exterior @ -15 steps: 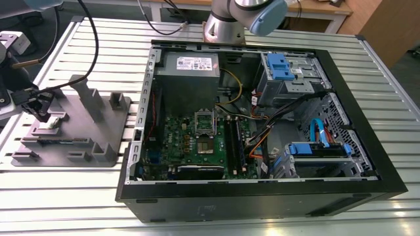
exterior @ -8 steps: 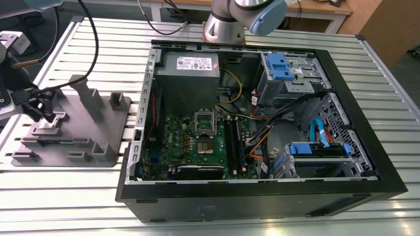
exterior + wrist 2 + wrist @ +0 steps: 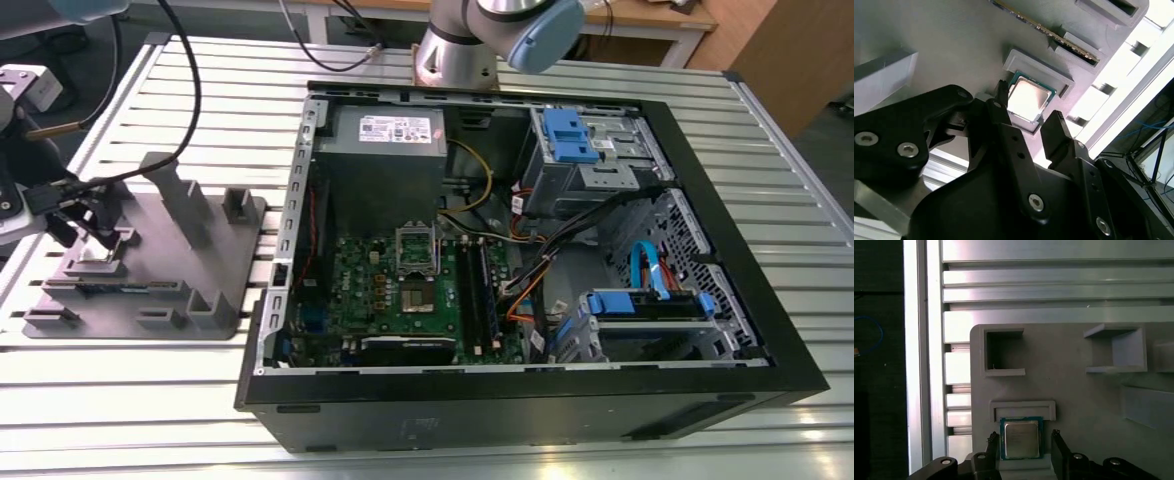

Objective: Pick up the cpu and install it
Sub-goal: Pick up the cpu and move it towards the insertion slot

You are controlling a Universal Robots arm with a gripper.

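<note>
Gripper [image 3: 1024, 436] over the fixture tray [image 3: 200, 300], at the exterior view's left. Its two black fingers [image 3: 1056, 447] stand apart, one on each side of the cpu [image 3: 1021, 440], which lies flat with its metal top up in a shallow pocket near the tray's edge. Both wrist views show the fingers just beside opposite edges of the chip. Whether the pads already touch it cannot be told, and the chip sits level in its seat.

The pocket's raised lips close off two opposite sides, so the chip is apparently kept square and the two free edges left open for the fingers, which would explain the straddling approach from above. Empty square recesses [image 3: 1001, 355] lie farther along the tray, and a thin board [image 3: 1044, 27] stands on edge in a slot close in front of the pocket.

The open computer case [image 3: 534, 400] rests on the slatted table [image 3: 134, 400], close beside the tray. The socket [image 3: 418, 245] sits on the green motherboard inside. Likely obstacles are the tray's upright blocks [image 3: 174, 195] close beside the gripper, the case wall between tray and socket, and the loose cables [image 3: 527, 280] near the board.
</note>
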